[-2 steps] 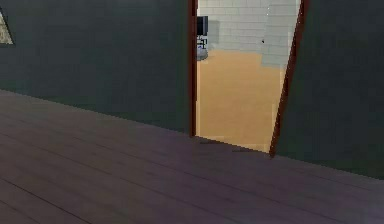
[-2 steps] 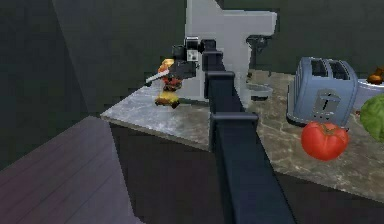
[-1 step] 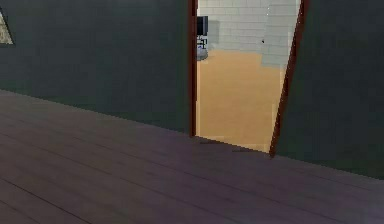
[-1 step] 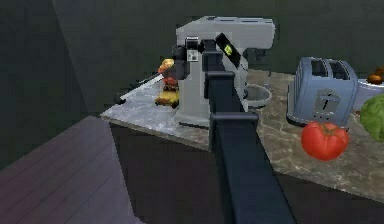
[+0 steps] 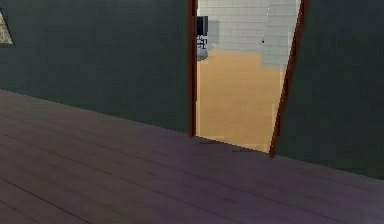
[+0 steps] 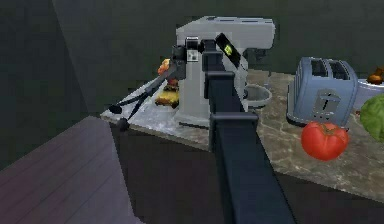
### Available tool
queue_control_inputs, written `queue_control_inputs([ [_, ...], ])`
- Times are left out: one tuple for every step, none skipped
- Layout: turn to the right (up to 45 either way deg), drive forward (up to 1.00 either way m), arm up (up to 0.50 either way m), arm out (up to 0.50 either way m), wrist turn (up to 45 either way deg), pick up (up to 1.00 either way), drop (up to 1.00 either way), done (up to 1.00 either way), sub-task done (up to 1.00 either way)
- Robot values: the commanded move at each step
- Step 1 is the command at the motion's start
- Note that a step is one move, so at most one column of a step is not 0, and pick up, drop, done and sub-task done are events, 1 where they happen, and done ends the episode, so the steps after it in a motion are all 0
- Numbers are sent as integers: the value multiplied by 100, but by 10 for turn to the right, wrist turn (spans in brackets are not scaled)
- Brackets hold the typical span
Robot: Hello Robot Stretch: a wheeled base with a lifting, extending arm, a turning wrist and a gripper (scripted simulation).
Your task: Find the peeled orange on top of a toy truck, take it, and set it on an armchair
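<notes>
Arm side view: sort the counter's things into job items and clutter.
Job: small round orange blob, probably the peeled orange; yellow-red blocky thing below it, maybe the toy truck; gripper.
Clutter: silver two-slot toaster; round red tomato; tall grey counter machine; green leafy head.

The arm (image 6: 238,150) rose as a dark square bar from the arm side view's bottom edge, reaching far out. At its end stood two white marked squares (image 6: 227,47), with the gripper (image 6: 179,68) just left of them. It held nothing.
</notes>
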Motion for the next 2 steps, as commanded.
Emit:
queue_control_inputs([
  [0,0,0,0,-90,0,0,0,0],
  [0,0,0,-48,0,0,0,0,0],
])
